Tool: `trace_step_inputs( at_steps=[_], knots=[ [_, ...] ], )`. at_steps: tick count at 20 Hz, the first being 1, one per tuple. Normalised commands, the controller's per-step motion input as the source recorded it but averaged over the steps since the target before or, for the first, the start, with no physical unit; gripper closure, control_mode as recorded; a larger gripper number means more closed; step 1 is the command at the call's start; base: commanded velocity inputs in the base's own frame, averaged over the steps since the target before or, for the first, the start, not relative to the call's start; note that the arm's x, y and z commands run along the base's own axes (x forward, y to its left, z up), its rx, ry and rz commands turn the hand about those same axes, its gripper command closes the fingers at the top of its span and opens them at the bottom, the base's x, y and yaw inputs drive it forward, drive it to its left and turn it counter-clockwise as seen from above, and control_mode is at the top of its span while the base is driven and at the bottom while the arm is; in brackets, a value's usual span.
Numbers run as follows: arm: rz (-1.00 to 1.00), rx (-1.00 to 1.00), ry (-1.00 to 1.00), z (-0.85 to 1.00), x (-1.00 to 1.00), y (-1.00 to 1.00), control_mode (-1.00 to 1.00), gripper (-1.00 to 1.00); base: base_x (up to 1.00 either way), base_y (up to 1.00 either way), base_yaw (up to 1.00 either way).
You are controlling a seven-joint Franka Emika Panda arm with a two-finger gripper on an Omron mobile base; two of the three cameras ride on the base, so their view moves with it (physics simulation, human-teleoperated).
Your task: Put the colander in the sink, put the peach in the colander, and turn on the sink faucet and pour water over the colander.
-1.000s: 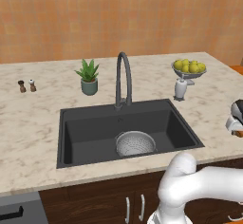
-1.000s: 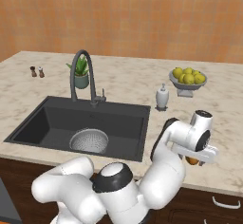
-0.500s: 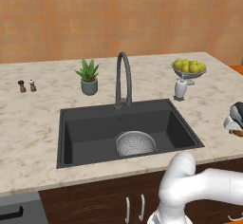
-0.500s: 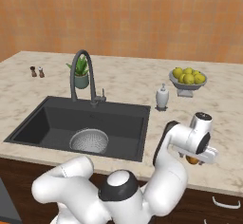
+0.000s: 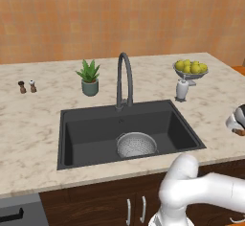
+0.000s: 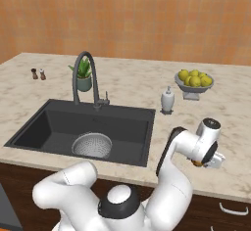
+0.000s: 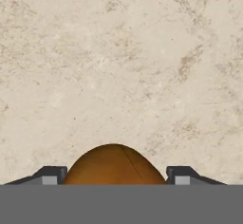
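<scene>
In the hand view the peach (image 7: 112, 165) sits squarely between the claw (image 7: 114, 174) tips on the counter (image 7: 142, 76); whether they grip it cannot be told. The colander (image 6: 91, 144) waits in the sink (image 6: 54, 122), toward its front edge.

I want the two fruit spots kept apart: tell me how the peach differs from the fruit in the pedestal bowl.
The peach is orange-brown; the bowl fruit is yellow-green. The peach is a single fruit lying on the counter between the gripper fingertips; the bowl fruit is heaped in a raised bowl near the wall. Both are rounded fruit to the sink's right.
</scene>
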Motion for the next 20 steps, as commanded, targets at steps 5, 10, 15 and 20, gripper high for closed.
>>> trace_step_inputs(
  at_steps=[5,10,15,20],
  knots=[
    [0.01,-0.14,-0.05,0.79,-0.07,0.95,-1.0,1.0,0.0,0.0,0.0],
    [0.07,-0.11,0.03,0.63,0.0,1.0,-1.0,1.0,0.0,0.0,0.0],
    [0.28,-0.05,-0.01,0.19,0.04,0.99,-1.0,1.0,0.0,0.0,0.0],
    [0.3,-0.08,-0.01,0.02,0.17,1.0,-1.0,1.0,0.0,0.0,0.0]
  ],
)
